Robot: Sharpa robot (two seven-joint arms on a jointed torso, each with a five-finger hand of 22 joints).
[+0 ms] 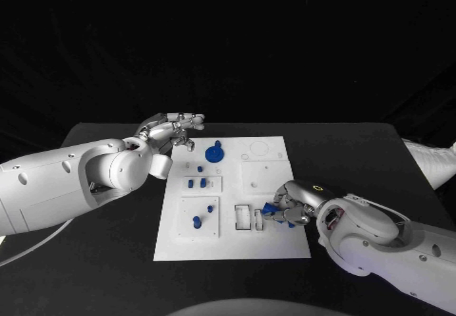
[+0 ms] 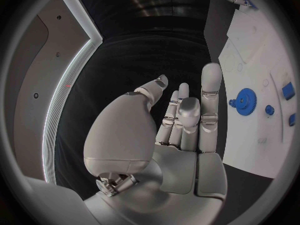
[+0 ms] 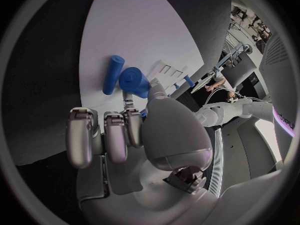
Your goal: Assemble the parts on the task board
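Blue parts sit on the white task board [image 1: 285, 247] in the middle of the black worktop [image 1: 361, 151]: a gear [image 1: 215, 154] at the far left, small pegs [image 1: 196, 183] nearer. Your right hand [image 1: 296, 205] pinches a blue cylinder [image 3: 133, 81] over the board's near right, a blue rod [image 3: 113, 74] just beside it. Your left hand [image 1: 169, 133] hovers beyond the far left corner, fingers [image 2: 210, 92] spread, holding nothing. Tilt the cylinder and it may jam or knock the rod.

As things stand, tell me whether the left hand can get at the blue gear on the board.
Probably yes. The left hand hangs open beside the far left corner of the board, holding nothing, and the blue gear stands close by with nothing between them. The right hand is busy at the near side, well clear.
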